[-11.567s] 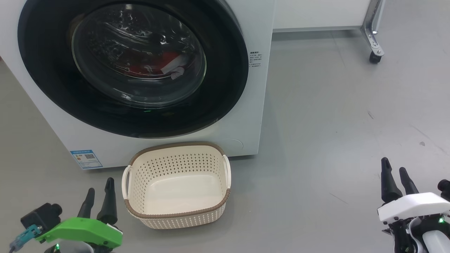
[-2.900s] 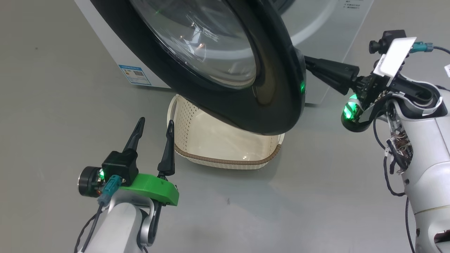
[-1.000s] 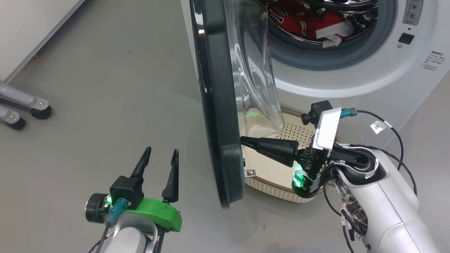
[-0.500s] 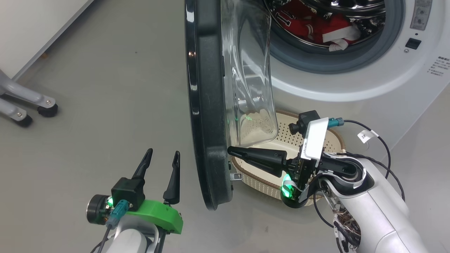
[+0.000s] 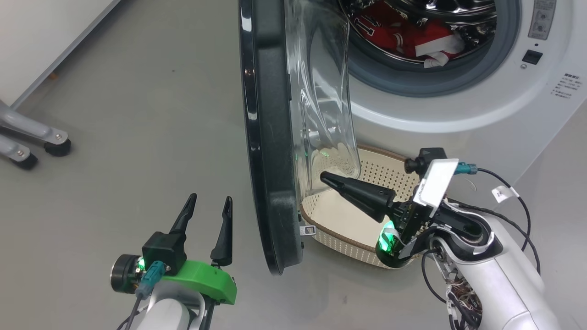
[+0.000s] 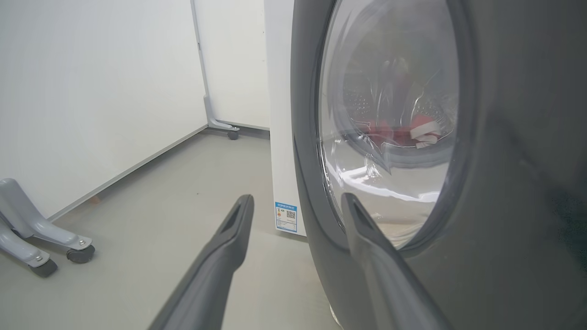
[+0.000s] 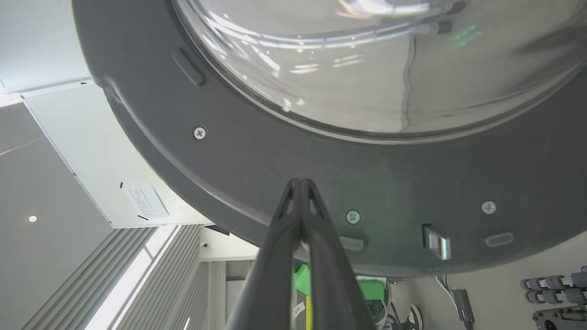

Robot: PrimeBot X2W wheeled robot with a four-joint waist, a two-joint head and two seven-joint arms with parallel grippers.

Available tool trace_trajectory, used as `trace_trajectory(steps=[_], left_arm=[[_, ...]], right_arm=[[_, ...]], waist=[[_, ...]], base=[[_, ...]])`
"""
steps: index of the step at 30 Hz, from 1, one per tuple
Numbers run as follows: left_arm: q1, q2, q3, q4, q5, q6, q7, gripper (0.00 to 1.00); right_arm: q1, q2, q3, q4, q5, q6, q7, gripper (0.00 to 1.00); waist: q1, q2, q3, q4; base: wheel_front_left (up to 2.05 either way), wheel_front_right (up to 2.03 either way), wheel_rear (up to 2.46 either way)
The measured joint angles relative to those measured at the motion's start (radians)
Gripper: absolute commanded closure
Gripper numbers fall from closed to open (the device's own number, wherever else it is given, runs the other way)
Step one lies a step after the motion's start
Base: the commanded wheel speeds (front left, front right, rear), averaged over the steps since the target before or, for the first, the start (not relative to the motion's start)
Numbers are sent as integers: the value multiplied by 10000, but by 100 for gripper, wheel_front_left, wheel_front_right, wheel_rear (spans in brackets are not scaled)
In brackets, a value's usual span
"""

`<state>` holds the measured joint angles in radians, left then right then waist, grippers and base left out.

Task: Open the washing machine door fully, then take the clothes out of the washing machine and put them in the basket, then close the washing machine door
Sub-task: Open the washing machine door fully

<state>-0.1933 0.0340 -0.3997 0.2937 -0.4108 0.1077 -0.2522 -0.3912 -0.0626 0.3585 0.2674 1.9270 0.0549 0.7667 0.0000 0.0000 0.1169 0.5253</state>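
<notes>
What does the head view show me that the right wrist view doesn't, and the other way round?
Head view: red clothes with white trim lying inside the white washing machine, and the cream perforated plastic basket standing in front of it. Right wrist view: silver screws and a small metal latch on the inner face of the round black-rimmed glass door. Shared: that door, swung open, and the right tool, shut, pointing at the door's inner side.
</notes>
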Motion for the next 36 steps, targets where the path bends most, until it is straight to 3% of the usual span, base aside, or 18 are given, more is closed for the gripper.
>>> trace_trajectory(steps=[6, 11, 13, 14, 15, 23, 36], left_arm=[[50, 0, 96, -10, 0, 0, 0, 0], [129, 0, 173, -10, 0, 0, 0, 0], [137, 0, 205, -10, 0, 0, 0, 0], [143, 0, 224, -8, 2, 0, 0, 0], [152, -2, 268, -8, 2, 2, 0, 0], [338, 46, 483, -8, 19, 2, 0, 0], [354, 58, 560, 15, 107, 4, 0, 0]], right_arm=[[490, -79, -639, -456, -44, 280, -640, 100], [1143, -512, -1162, -717, -393, 410, -1273, 100], [1448, -658, -1354, -828, -506, 439, -1526, 71], [1595, -723, -1436, -865, -639, 477, -1672, 38], [1741, -771, -1532, -876, -798, 495, -1858, 0], [2654, -961, -1985, -1020, -1916, 500, -3241, 0], [3455, -1927, -2901, -1208, -5653, 573, -6663, 0]], waist=[[0, 0, -24, -77], [0, 0, -62, -147], [0, 0, -81, -174], [0, 0, -93, -185], [0, 0, -110, -200], [0, 0, -211, -387], [0, 0, -320, -722]], base=[[0, 0, 0], [0, 0, 0], [0, 0, 0], [0, 0, 0], [0, 0, 0], [0, 0, 0], [0, 0, 0]])
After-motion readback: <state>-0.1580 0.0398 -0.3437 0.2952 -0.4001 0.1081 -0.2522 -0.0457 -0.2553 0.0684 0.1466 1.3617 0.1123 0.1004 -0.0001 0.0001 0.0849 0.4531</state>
